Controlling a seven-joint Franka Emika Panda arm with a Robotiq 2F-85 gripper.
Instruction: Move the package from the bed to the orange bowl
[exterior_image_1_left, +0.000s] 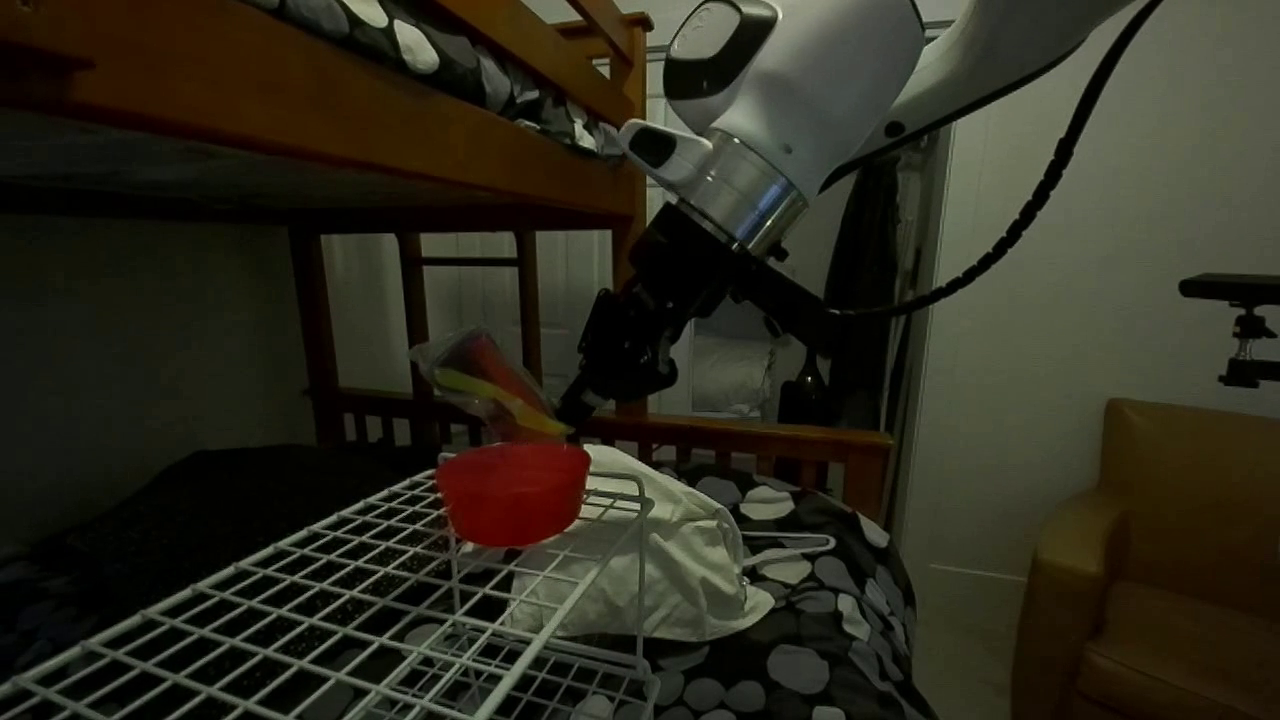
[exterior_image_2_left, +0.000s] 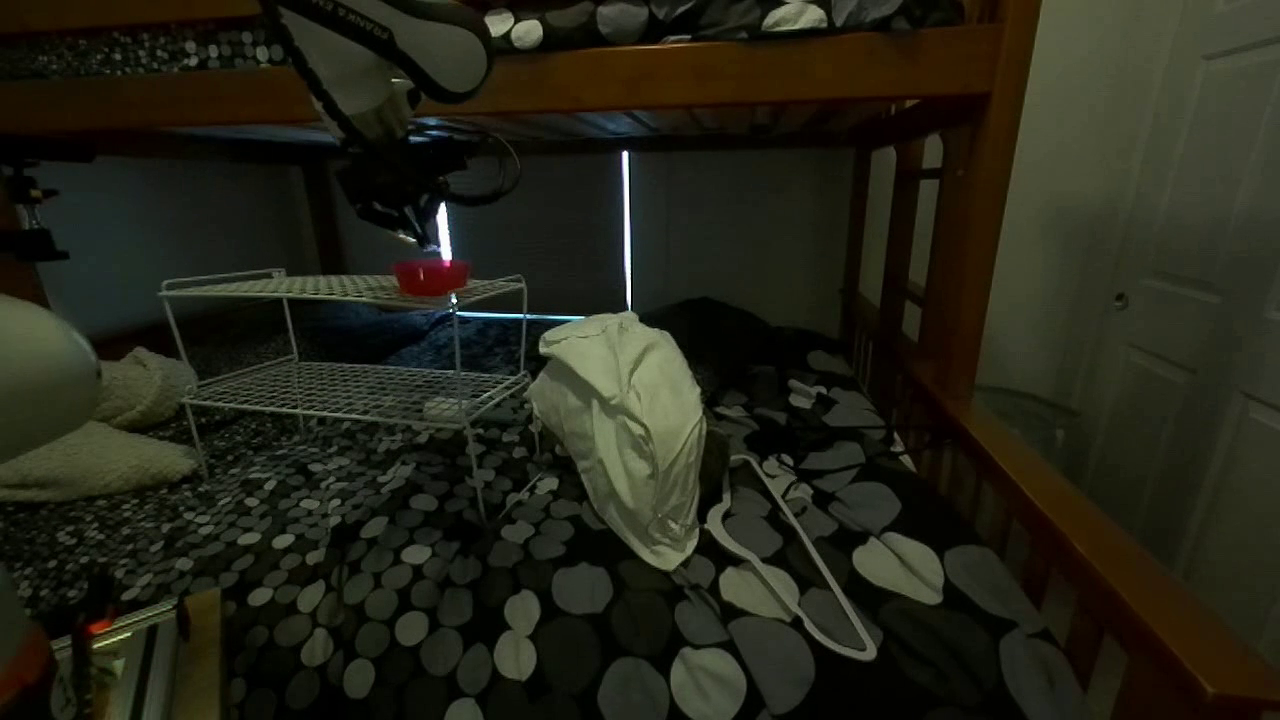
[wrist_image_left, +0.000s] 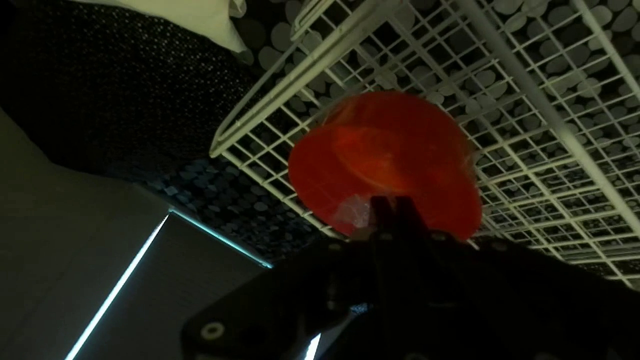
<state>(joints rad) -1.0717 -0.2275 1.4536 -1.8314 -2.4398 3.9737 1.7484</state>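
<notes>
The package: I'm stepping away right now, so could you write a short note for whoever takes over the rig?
Gripper: fingers closed on one end of the package.
Package: clear wrap with red and yellow showing, held tilted over the bowl; whether the two touch, I can't tell.
Bowl: the task's orange one, looking red here, on top of the white wire rack, which stands on the bed.
Done: package is off the bed and over the bowl.
Left: probably lower it a little, open the fingers, then back away.
</notes>
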